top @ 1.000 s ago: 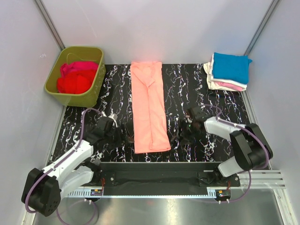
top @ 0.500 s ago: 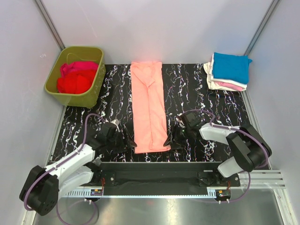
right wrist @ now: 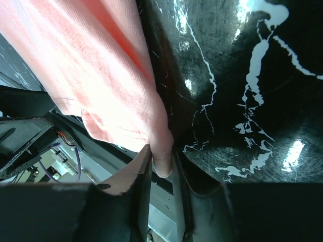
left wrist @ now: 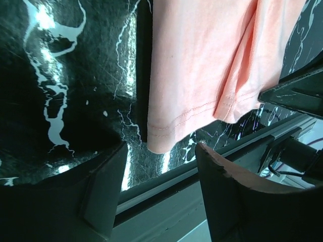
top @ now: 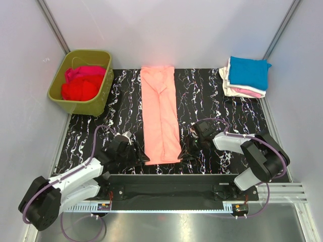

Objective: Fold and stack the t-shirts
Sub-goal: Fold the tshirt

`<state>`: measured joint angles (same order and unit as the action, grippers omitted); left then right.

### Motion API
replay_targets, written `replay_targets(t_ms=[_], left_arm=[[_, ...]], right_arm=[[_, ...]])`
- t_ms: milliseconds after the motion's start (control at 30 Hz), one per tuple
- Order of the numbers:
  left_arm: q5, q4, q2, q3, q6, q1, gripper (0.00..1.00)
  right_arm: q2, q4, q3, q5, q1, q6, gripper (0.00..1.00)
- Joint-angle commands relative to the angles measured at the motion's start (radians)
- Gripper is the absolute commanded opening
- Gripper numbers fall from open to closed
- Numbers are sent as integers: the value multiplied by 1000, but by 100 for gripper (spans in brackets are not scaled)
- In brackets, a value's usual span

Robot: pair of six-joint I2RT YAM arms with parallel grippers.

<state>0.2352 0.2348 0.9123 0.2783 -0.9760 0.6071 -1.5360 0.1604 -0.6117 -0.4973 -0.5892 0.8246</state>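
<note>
As the salmon-pink t-shirt (top: 160, 113) lies lengthwise on the worktop (top: 212, 96), its near corners are met.
Left end effector (left wrist: 160, 148) open astride one; right end effector (right wrist: 161, 159) pinching the other.

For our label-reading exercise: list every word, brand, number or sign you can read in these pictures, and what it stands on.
None can be read.
The salmon-pink t-shirt, the folded stack and the olive-green tub show no print.
Small coloured parts on the base rail: too small to read, if they carry text at all.
</note>
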Motion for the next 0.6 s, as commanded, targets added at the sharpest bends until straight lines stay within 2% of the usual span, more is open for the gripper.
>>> replay_targets(t_ms=[0, 233, 300, 367, 433, 467, 567], left_arm=[[-37, -32, 37, -27, -24, 20, 61], [-68, -89, 103, -18, -41, 49, 36], [-77, -104, 135, -8, -38, 52, 22], [-86, -109, 160, 13, -27, 59, 13], [-91, -103, 189, 33, -17, 69, 1], [-99, -97, 194, 51, -15, 72, 0], [-128, -43, 162, 91, -20, 105, 0]], right_arm=[[-4, -24, -23, 9, -11, -12, 26], [-6, -21, -25, 0, -11, -18, 18], [-7, -21, -23, -4, -12, -16, 15], [-7, -16, -26, -9, -11, -19, 9], [-6, -13, -28, -10, -11, -18, 5], [0, -7, -28, -12, -11, -16, 1], [34, 24, -20, -12, -11, -10, 0]])
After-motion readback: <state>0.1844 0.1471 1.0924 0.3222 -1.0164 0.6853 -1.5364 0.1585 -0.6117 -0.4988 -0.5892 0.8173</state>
